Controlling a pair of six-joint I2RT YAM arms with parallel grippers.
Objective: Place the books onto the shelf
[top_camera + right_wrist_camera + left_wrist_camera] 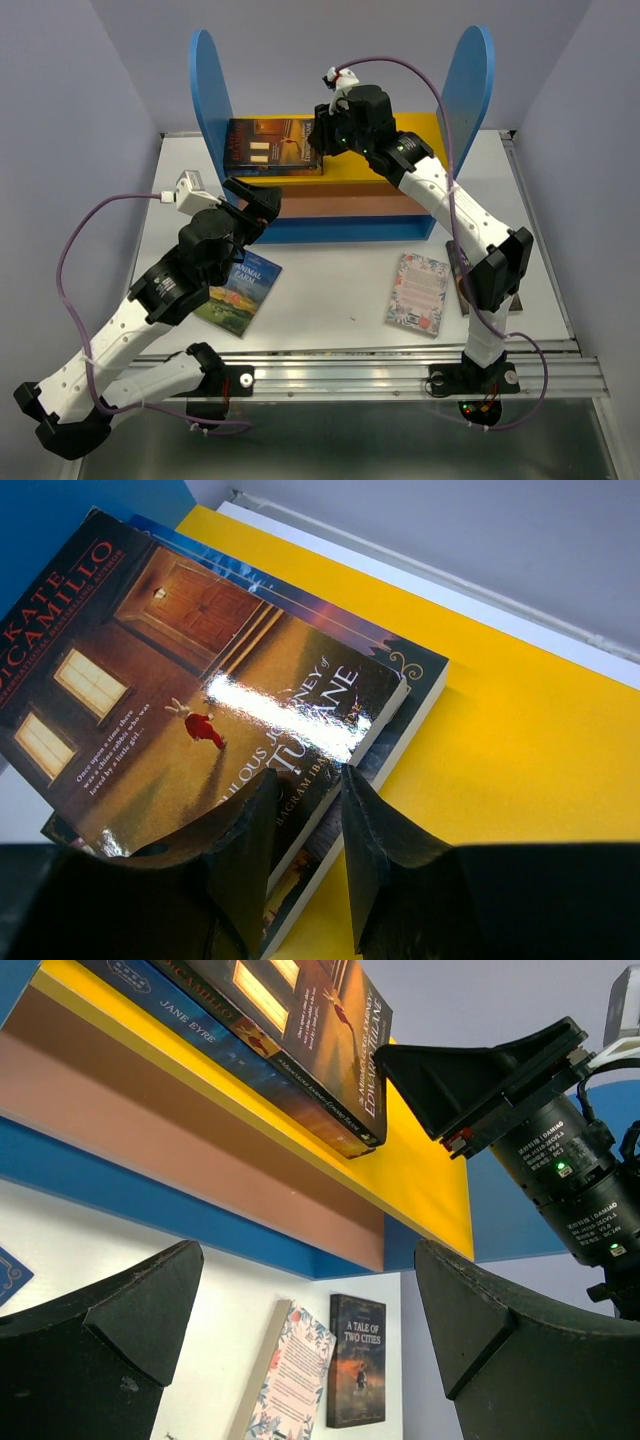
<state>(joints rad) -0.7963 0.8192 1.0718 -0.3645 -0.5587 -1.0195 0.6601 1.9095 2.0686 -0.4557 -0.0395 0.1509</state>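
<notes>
Five books for you to count. Two are stacked at the left end of the shelf's yellow top board (425,135): Edward Tulane (200,680) on top, Jane Eyre (185,1022) lowest. Three lie on the worktop (330,290): Animal Farm (245,290) front-left, a floral paperback (418,290) and A Tale of Two Cities (357,1360) by the right edge. Your right gripper (308,780) is at the stack's edge, narrowly parted; I can't tell whether it grips. Your left gripper (308,1260) is wide and empty.

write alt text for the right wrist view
A stack of glossy paperback books lies flat on the shelf's yellow top board, a brown Kate DiCamillo cover uppermost. The right gripper, black fingers slightly apart, sits at the stack's near edge; whether it grips is unclear.
</notes>
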